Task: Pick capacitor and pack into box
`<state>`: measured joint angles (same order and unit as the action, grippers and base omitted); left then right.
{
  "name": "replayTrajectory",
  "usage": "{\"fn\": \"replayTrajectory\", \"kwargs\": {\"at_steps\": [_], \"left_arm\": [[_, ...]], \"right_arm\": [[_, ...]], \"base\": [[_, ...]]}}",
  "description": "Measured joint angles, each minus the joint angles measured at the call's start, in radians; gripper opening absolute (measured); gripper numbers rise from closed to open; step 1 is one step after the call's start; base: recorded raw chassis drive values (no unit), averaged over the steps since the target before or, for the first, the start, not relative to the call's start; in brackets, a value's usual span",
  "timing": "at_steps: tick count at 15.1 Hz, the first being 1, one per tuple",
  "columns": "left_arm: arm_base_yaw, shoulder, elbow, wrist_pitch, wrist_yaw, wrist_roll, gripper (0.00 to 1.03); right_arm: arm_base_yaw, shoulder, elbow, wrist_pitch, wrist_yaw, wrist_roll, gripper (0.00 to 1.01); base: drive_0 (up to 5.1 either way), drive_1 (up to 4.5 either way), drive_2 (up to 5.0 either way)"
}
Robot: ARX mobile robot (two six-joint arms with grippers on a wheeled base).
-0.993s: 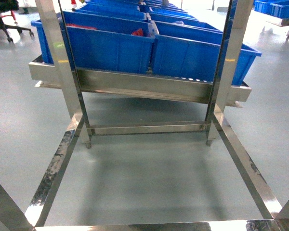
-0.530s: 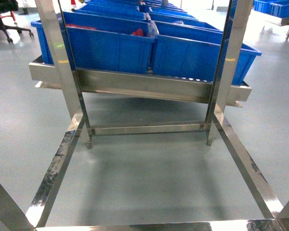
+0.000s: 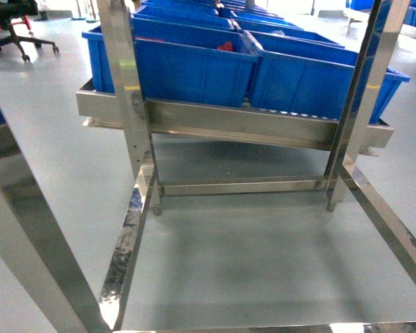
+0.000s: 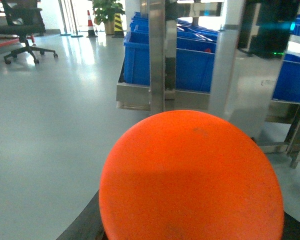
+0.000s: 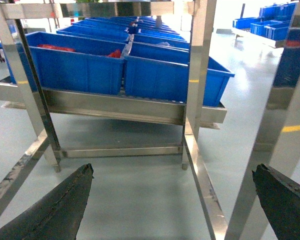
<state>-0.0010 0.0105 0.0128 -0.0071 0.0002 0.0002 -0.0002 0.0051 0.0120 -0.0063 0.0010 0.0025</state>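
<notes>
- Orange-red fills the left wrist view: we have the capacitor right up against the lens, its flat round top facing us and dark finger material showing at its lower edges.
- We judge the left gripper to be pinching that capacitor, though we cannot see the fingertips themselves, so the exact contact stays hidden.
- Handling, as we read it: a small rigid cylinder, light, with a smooth skin that may slip. We'd take it across the curved side wall, not the flat face, and squeeze modestly.
- Over on the right wrist view, the right gripper stands spread wide, its two dark fingers far apart with only grey floor and a steel rail of the frame between them.
- Containers now: blue bins sit in rows on the steel rack, pressed against its front lip.
- We catch red pieces lying inside the near left bin, and a red scrap peeking over the rim at the divide between two bins. What they are, we cannot tell.
- No pink box shows in any view, so we judge packing has not begun and the box must still be found.
- One office chair stands on the floor well apart from the rack.
</notes>
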Motion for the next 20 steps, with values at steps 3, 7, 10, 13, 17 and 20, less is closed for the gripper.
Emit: {"fn": "replayTrajectory", "kwargs": {"at_steps": [3,7,10,13,17,20], "left_arm": [[0.000,0.000,0.000,0.000,0.000,0.000,0.44],[0.000,0.000,0.000,0.000,-0.001,0.000,0.44],[0.000,0.000,0.000,0.002,0.000,0.000,0.44],[0.000,0.000,0.000,0.004,0.000,0.000,0.44],[0.000,0.000,0.000,0.000,0.000,0.000,0.44],[0.000,0.000,0.000,0.000,0.000,0.000,0.44]], "right_arm": [[0.000,0.000,0.000,-0.001,0.000,0.000,0.98],[0.000,0.000,0.000,0.002,0.000,0.000,0.98],[0.000,0.000,0.000,0.000,0.000,0.000,0.98],[0.000,0.000,0.000,-0.002,0.000,0.000,0.98],[0.000,0.000,0.000,0.006,-0.001,0.000,0.98],[0.000,0.000,0.000,0.000,-0.001,0.000,0.98]], "base": [[-5.0,2.44,2.4],[-5.0,2.49,2.5],[-4.9,2.52,2.5],[-5.0,2.41,2.4],[-5.0,2.46,2.5],[-4.9,2.51,2.5]]}}
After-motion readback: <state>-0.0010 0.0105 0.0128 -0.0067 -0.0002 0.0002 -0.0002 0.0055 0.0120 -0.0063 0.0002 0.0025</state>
